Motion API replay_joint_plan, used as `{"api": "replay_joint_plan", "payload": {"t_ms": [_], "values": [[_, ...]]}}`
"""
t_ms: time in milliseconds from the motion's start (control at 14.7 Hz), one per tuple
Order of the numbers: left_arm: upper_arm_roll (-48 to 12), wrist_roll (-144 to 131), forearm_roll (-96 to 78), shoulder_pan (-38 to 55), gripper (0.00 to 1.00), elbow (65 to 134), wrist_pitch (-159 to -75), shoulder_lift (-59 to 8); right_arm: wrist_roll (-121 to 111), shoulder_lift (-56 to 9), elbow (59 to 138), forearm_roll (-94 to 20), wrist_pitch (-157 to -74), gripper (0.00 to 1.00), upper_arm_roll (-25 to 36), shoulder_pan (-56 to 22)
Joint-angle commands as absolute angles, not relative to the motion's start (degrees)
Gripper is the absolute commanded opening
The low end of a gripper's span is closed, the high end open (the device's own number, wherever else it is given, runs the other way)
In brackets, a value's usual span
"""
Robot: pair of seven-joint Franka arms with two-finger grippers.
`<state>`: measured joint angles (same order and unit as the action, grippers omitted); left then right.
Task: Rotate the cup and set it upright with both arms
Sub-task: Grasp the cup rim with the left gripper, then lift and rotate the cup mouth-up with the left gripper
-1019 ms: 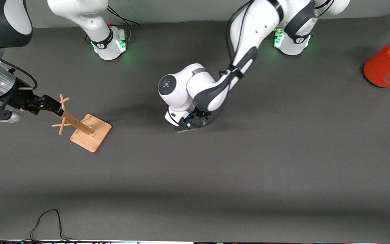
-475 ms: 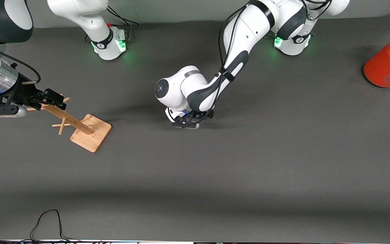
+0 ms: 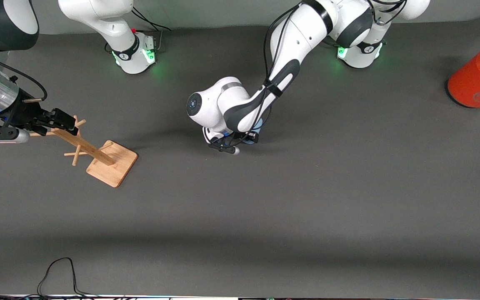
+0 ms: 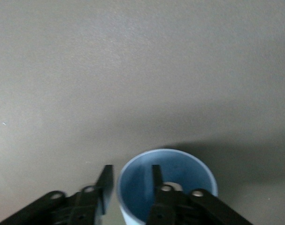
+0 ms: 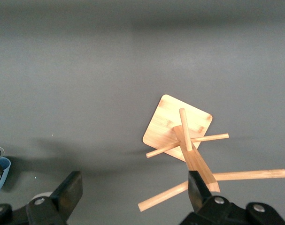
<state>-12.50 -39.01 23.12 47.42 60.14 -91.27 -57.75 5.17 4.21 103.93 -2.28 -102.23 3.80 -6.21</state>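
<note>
The left gripper [image 4: 129, 185], black and 2-fingered, is low at mid-table with its jaws straddling 1 wall of the small light-blue tapered cup [image 4: 168, 180]: 1 finger inside the darker bowl, 1 outside, narrowed nearly onto the wall. Whether the pinch is firm cannot be told. The cup sits on the dark grey table [image 3: 306, 200], mostly hidden under the left arm's wrist.

The right gripper [image 5: 133, 190] hangs wide open and empty over the wooden peg stand [image 3: 98, 154], waiting.

Judged step: securing the rim. Next comes a firm close, then a lift.
</note>
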Motion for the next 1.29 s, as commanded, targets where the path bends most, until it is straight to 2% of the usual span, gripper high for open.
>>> {"api": "replay_joint_plan", "payload": {"t_ms": [0,272,611,883,1019,1223], "values": [[-11.87,-36.56,23.91,48.25,0.02,58.18,-89.38,-58.54,3.69,3.96,102.83,-1.49,-101.69,1.0,3.96,-6.42],[-11.78,-36.04,23.99,48.08,0.0,58.1,-88.51,-58.19,3.52,4.31,102.83,-1.49,-101.34,1.0,4.04,-6.42],[-11.43,-31.9,23.82,44.4,0.0,55.91,-83.77,-53.45,1.67,4.13,102.66,-2.2,-101.34,1.0,4.57,-6.24],[-12.3,-31.82,21.02,36.49,0.0,55.63,-83.84,-44.49,1.32,4.04,101.78,-2.28,-100.21,1.0,4.74,-6.15],[-11.69,-31.99,18.64,34.11,0.0,56.68,-87.77,-39.49,1.41,3.96,99.94,-2.29,-98.53,1.0,4.57,-6.24],[-11.69,-32.08,15.05,29.2,0.0,66.76,-96.2,-30.35,2.2,4.66,100.28,-2.29,-98.26,1.0,4.57,-6.24]]}}
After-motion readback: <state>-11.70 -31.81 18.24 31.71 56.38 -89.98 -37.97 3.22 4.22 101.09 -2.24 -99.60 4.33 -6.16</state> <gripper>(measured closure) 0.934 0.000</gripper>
